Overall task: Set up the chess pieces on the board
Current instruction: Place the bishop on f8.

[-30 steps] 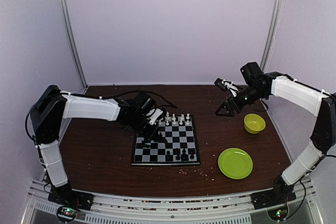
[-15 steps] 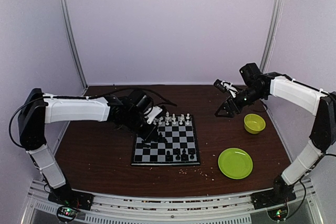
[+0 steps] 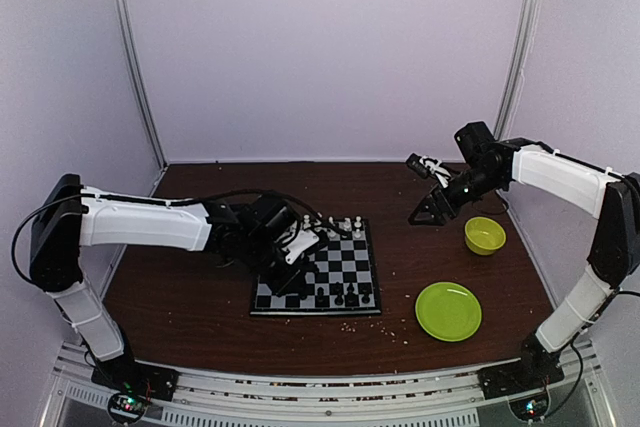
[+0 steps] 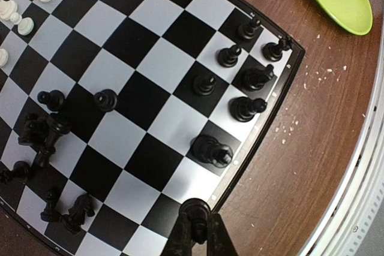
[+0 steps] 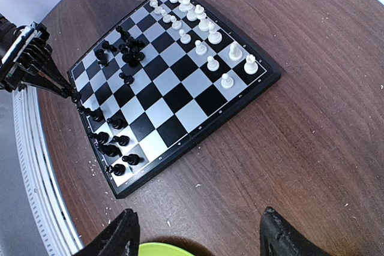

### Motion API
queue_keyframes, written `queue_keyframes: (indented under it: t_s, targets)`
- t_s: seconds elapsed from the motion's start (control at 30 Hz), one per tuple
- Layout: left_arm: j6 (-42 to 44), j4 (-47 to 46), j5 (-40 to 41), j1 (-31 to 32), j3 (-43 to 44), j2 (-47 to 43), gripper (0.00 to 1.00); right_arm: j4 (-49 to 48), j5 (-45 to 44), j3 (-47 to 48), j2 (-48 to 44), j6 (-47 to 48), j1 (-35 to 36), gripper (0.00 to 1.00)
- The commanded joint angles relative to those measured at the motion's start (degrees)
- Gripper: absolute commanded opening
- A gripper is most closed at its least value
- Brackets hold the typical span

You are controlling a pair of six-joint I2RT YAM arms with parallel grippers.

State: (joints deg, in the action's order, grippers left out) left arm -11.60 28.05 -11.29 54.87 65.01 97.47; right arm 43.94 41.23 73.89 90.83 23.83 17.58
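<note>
Left gripper (image 4: 195,229) pinches a black piece (image 4: 195,210) at the board (image 4: 156,64) edge, apparently seating it, while right gripper (image 5: 198,235) hangs spread, waiting.

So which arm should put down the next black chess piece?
Left. The left pincer is right over the board, shut on a black piece at its edge. The right pincer hangs open and empty, away from the board.
</note>
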Motion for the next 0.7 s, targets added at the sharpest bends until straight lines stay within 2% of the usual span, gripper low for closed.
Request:
queue_keyframes:
  t_s: [0.0,0.47,0.67]
  targets:
    - [0.9,-1.2,-0.5,0.1,-0.8,0.9,0.00,0.4,1.1,1.7,0.3,0.1,-0.2,0.68]
    - [0.3,1.0,3.4,0.1,-1.5,2.8,0.00,1.2,1.5,2.0,1.3,0.6,-0.2,0.68]
    - [-1.0,-1.2,3.3,0.0,-3.7,2.2,0.00,1.5,1.6,2.1,1.4,0.9,-0.2,0.68]
